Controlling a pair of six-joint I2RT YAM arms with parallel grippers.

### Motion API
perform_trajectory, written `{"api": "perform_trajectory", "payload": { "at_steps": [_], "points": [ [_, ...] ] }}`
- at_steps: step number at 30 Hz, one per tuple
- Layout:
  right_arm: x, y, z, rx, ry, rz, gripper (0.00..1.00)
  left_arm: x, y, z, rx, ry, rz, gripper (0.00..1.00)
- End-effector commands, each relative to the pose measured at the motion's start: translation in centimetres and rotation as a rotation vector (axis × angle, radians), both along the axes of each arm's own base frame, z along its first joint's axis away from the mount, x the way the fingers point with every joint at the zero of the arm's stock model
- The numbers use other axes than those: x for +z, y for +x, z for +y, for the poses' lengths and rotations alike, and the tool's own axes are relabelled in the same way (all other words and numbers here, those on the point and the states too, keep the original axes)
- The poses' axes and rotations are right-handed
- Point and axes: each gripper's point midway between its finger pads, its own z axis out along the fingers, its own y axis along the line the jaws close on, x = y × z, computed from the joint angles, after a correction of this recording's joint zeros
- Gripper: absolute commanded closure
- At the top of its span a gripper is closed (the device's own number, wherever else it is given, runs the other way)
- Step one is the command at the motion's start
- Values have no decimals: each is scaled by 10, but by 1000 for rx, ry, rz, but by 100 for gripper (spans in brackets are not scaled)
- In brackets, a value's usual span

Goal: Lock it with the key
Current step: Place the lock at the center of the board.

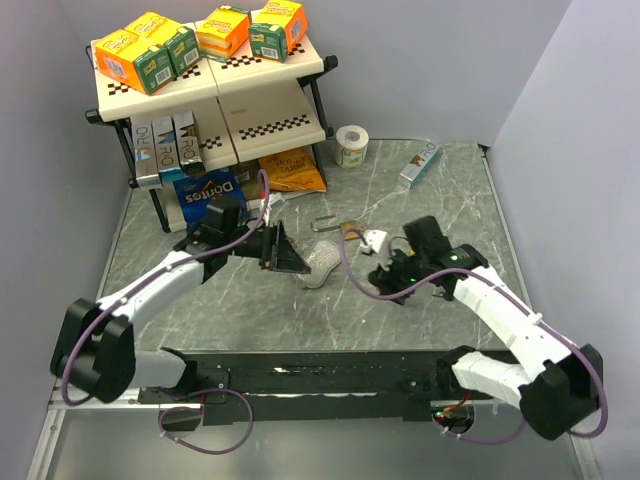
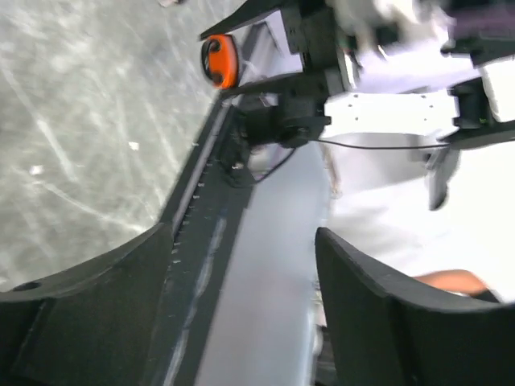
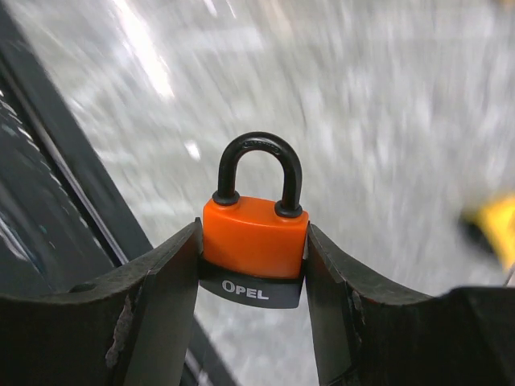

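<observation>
Padlock [image 3: 253, 241], orange body with a black base band and black shackle [image 3: 257, 161], clamped by its two flanks between the fingers of the right gripper [image 3: 253, 229]. It is carried over the table [image 1: 450, 200] a little right of centre, about midway between the near and far edges. It appears to be raised off the surface.

Both shackle legs meet the body. The long axis runs along the fingers, shackle outward and base band toward the palm. By this reading the keyway end is hidden, facing into the right gripper.

Left gripper [image 2: 241, 237], fingers spread apart with nothing between them, is reached out from the left side toward the table's centre. In its wrist view the padlock shows small at upper left, ahead of the open fingers and off their centre line. Its shackle end seems turned toward this arm.

No key can be made out in any view. A pale crumpled item [image 1: 320, 262] lies between the two grippers, and a small brass padlock [image 1: 325, 222] lies just beyond it toward the far edge. Whether either concerns the key cannot be told.

The left arm is the free one, so it would likely fetch the key. The base end needs exposing first.

Shelf rack [image 1: 270, 118] at the far left corner; tape roll [image 1: 351, 146] at the far edge.
</observation>
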Motion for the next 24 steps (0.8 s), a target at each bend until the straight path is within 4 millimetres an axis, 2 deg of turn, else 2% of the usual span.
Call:
{"api": "perform_trajectory", "payload": {
  "at_steps": [1, 2, 4, 8, 9, 14, 18, 24],
  "points": [
    [-28, -17, -53, -94, -105, 100, 85, 5, -2, 13, -5, 53, -169, 14],
    [-34, -14, -68, -158, -122, 123, 85, 4, -3, 15, -5, 65, -177, 12],
    [-50, -16, -87, -226, -174, 185, 85, 9, 0, 16, 6, 71, -222, 10],
    [-67, -5, -110, -370, -208, 256, 85, 17, 4, 16, 24, 61, -257, 1],
    [-71, -4, -114, -409, -214, 269, 86, 18, 5, 16, 25, 58, -262, 3],
    [-88, 7, -120, -483, -238, 317, 86, 21, 9, 15, 28, 65, -294, 4],
    [-93, 20, -118, -521, -227, 328, 86, 23, 8, 16, 23, 64, -313, 4],
    [-104, 29, -117, -559, -223, 389, 82, 27, 10, 17, 24, 68, -354, 4]
  ]
}}
